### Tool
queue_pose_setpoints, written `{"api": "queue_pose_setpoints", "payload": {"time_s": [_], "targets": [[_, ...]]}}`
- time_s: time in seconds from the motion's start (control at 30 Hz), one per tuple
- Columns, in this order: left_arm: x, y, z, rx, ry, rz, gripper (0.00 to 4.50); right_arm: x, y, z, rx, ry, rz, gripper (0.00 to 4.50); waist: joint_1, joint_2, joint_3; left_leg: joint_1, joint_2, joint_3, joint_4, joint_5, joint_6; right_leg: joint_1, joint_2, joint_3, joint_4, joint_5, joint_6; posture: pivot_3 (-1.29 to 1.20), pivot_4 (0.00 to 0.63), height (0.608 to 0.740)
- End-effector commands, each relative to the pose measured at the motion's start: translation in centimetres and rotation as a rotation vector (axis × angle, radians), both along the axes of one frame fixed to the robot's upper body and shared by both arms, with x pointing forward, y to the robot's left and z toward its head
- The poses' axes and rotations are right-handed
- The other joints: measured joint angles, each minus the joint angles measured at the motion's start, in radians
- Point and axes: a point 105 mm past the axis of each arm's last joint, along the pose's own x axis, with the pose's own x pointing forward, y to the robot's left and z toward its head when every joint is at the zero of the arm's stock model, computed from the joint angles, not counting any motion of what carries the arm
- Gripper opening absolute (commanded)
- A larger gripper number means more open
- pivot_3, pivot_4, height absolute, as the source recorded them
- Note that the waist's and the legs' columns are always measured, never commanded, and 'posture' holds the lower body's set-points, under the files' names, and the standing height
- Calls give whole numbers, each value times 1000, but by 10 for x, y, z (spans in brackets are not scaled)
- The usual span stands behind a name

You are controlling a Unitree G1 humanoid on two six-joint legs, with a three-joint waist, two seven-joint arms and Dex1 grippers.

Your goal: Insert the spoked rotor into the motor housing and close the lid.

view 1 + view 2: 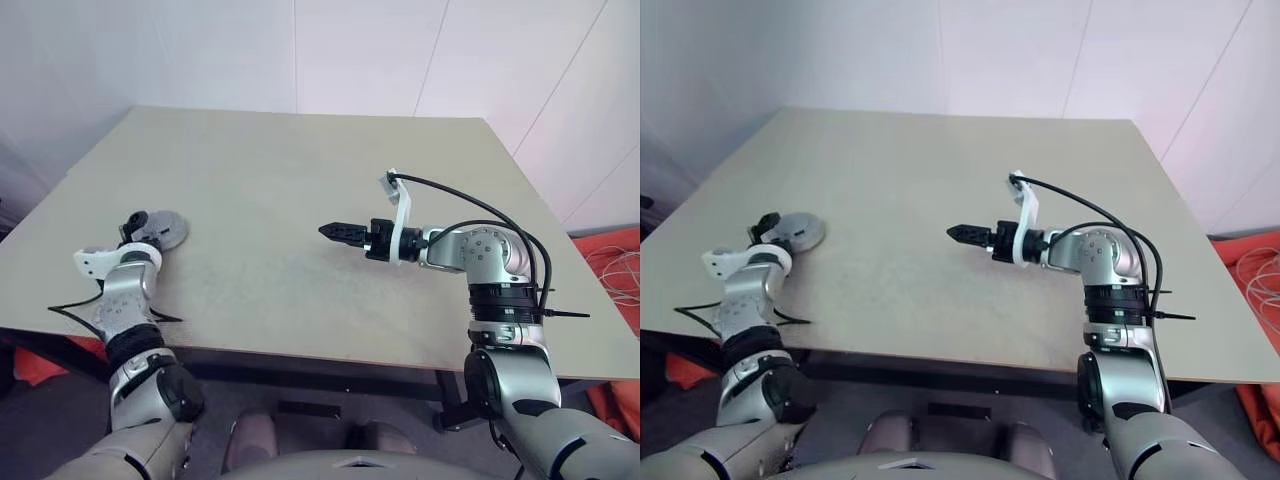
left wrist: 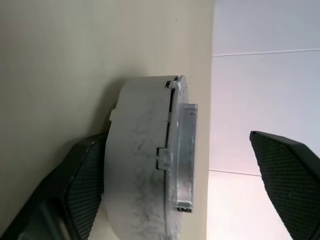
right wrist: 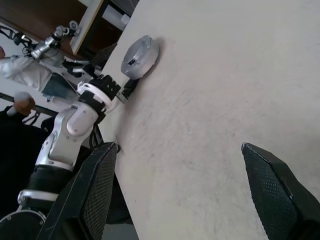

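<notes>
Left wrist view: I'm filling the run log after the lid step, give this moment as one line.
stage: lid on | round grey closed motor housing: on beige table, near left edge | left gripper: open, straddling housing | right gripper: open, empty, over table centre

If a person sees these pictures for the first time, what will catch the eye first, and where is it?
First, the closed grey motor housing, with its lid on, lying near the table's left edge. The left gripper is right at it, its fingers spread on either side of the housing. Next, the right gripper hangs over the bare middle of the table, fingers open and holding nothing.
</notes>
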Motion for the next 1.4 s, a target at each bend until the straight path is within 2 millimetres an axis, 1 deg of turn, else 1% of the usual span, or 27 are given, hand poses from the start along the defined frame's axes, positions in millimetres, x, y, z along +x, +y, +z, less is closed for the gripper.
{"api": "queue_pose_setpoints", "payload": {"time_s": [0.03, 0.1, 0.13, 0.23, 0.33, 0.37, 0.4, 0.43, 0.47, 0.53, 0.57, 0.63, 0.67, 0.8, 0.9, 1.03, 1.17, 1.3, 1.4], "targets": [[-13, -9, -2, -15, 49, -6, 4468, -2, 2, 13, 15, -53, 24, 4500, -1, 0, 0, 0, 0, 0, 0, 0, 0, 0, 0, 0, 0, 0, 0, 0, 0, 740], [-21, -23, -9, -72, 86, -34, 4468, -2, 1, 12, 14, -51, 24, 4500, -2, 0, 0, 0, 0, 0, 0, 0, 0, 0, 0, 0, -1, 0, 0, 0, 0, 740], [-26, -31, -15, -95, 125, -49, 4468, -2, 1, 12, 12, -51, 23, 4500, -3, 0, 0, 0, 0, 0, 0, 0, 1, 1, 0, 0, -1, 0, -1, 0, 0, 740], [-39, -50, -23, -63, 198, -105, 4468, -2, -1, 10, -3, -56, 22, 4500, -5, 0, -1, 2, -1, 0, 1, -1, 1, 3, 0, 0, -1, -5, 2, 0, 0, 740], [-44, -64, -21, 183, 284, -229, 4468, -1, -7, 6, -50, -99, 13, 4500, -4, 1, -1, 5, -1, 0, 1, -1, 1, 7, 0, 0, -2, -6, 3, 0, 0, 740], [-43, -66, -17, 301, 297, -275, 4468, 0, -10, 5, -75, -140, 10, 4500, -3, 1, -2, 5, -1, 0, 1, -1, 1, 7, 0, 0, -2, -6, 4, 0, 0, 740], [-38, -65, -6, 489, 284, -319, 4468, 1, -14, 6, -84, -217, 4, 4500, -1, 1, -2, 5, -1, 0, 1, -1, 1, 7, 0, 0, -3, -6, 4, 0, 0, 740], [-34, -66, 1, 620, 272, -353, 4468, 1, -16, 6, -90, -274, 5, 4500, 4, 1, -2, 5, -1, 0, 1, -1, 1, 7, 0, 0, -3, -6, 5, 0, 0, 740], [-30, -69, 10, 745, 235, -396, 4468, 0, -19, 8, -81, -340, -3, 4500, 7, 1, -2, 5, 0, 0, 0, -1, 1, 7, 0, 0, -3, -6, 6, 0, 0, 740], [-26, -73, 22, 916, 169, -449, 4468, 0, -25, 8, -89, -429, -20, 4500, 9, 0, -2, 4, 0, 0, 1, -1, 1, 4, 0, 0, -4, -5, 7, 0, 0, 740], [-24, -79, 29, 1039, 97, -502, 4468, 1, -29, 6, -106, -478, -35, 4500, 9, 0, -2, 4, 0, 0, 1, 0, 1, 2, 0, 0, -3, -4, 9, 0, 0, 740], [-23, -83, 32, 1198, 20, -583, 4468, -2, -36, 1, -123, -546, -33, 4500, 8, 0, -2, 3, -1, 0, 2, 0, 1, 0, 0, 0, -3, -3, 11, 0, 0, 740], [-23, -83, 32, 1238, 3, -600, 4468, -3, -37, -1, -128, -563, -27, 4500, 7, 1, -2, 2, -1, 0, 1, -1, 1, 0, 0, 0, -3, -3, 11, 0, 0, 740], [-21, -89, 45, 1549, -149, -740, 4468, -7, -39, -24, -239, -599, 34, 4500, -4, 1, -2, 3, 0, 0, 1, -1, 1, 1, 0, 0, -2, -5, 7, 0, 0, 740], [-25, -90, 46, 1668, -225, -831, 4468, -6, -39, -34, -278, -635, 40, 4500, -18, 1, -2, 4, -1, 0, 1, -1, 1, 1, 0, 0, -2, -5, 6, 0, 0, 740], [-26, -76, 53, 1816, -275, -828, 4468, -5, -43, -46, -316, -668, 50, 4500, -23, 1, -2, 4, -1, 1, 1, -1, 2, 2, 0, 1, -2, -4, 4, 0, 0, 740], [-33, -74, 52, 1827, -345, -883, 4468, -1, -48, -49, -339, -698, 28, 4500, -24, 1, -2, 6, 0, 1, 1, -1, 2, 2, 0, 1, -1, -3, 3, 0, 0, 740], [-38, -73, 46, 1837, -348, -908, 4468, 3, -49, -47, -327, -703, 12, 4500, -25, 1, -2, 7, 0, 1, 1, -2, 5, 2, 0, 1, -1, 0, -3, 0, 0, 740], [-41, -73, 42, 1840, -348, -908, 4468, 2, -47, -44, -316, -709, 9, 4500, -28, 1, -1, 6, 0, 2, 1, -3, 5, 2, 0, 1, -1, 0, -4, 0, 0, 740]]}}
